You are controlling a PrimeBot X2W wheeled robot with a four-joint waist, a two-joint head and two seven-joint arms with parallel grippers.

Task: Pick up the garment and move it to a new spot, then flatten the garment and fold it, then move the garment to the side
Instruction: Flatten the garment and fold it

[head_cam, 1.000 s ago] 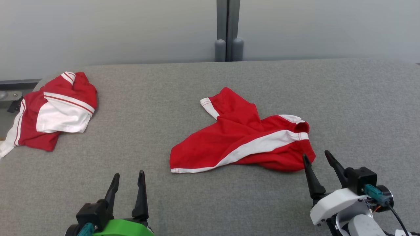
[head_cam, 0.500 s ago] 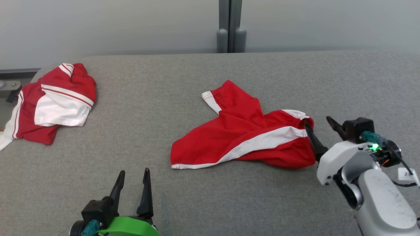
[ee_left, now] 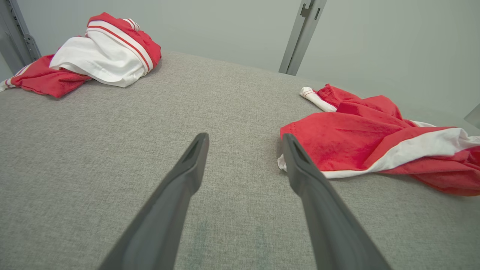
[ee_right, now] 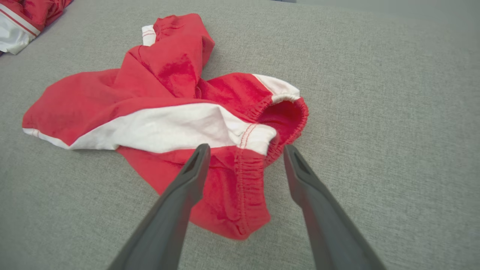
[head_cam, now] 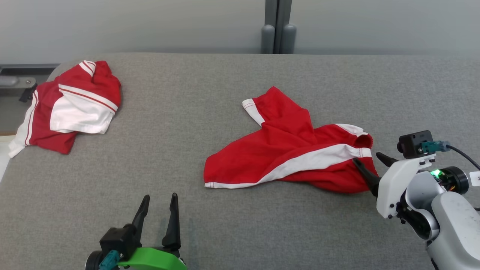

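Observation:
The garment (head_cam: 285, 157) is a pair of red shorts with white side stripes, lying crumpled in the middle of the grey table (head_cam: 187, 112). My right gripper (head_cam: 366, 157) is open at its right end. In the right wrist view the right gripper (ee_right: 245, 148) straddles the elastic waistband of the garment (ee_right: 168, 97), its fingers just above the cloth and holding nothing. My left gripper (head_cam: 160, 196) stands open and empty near the table's front edge. In the left wrist view the left gripper (ee_left: 244, 137) points past the hem corner of the garment (ee_left: 356, 142).
A second red and white garment (head_cam: 71, 107) lies bunched at the table's far left corner, also in the left wrist view (ee_left: 101, 48). Two grey posts (head_cam: 277, 33) stand against the pale wall behind the table. Bare grey surface lies between the two garments.
My right gripper has moved forward and tilted down onto the garment's waistband end. The head camera has shifted, so the whole scene has slid. The left gripper has barely moved.

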